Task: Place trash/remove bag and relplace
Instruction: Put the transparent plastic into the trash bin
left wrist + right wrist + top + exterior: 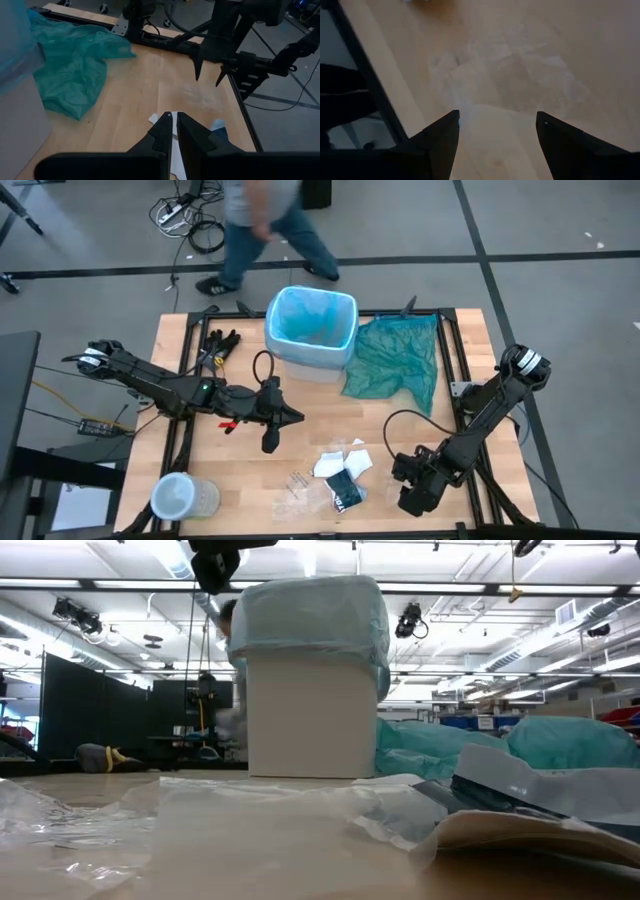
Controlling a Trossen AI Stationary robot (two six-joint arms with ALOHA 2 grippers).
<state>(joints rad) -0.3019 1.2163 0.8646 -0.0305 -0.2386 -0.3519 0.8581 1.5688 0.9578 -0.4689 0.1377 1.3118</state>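
The white bin (310, 330) stands at the table's far middle, lined with the light-blue bag (312, 318), whose rim folds over the bin's top (310, 615). The trash lies near the front edge: white paper (345, 458), a dark wrapper (343, 490) and clear plastic bits (292, 492). My left gripper (292, 417) hovers mid-table, shut, pointing right; in its wrist view the fingers (175, 125) are above the white paper (155, 118). My right gripper (408, 480) is to the right of the trash, open, pointing down over a clear plastic bit.
A teal-green plastic bag (395, 360) lies crumpled to the right of the bin. Black gloves (220, 345) sit to the bin's left. A clear round container (180, 498) stands at the near left corner. A person (265, 225) walks past beyond the far edge.
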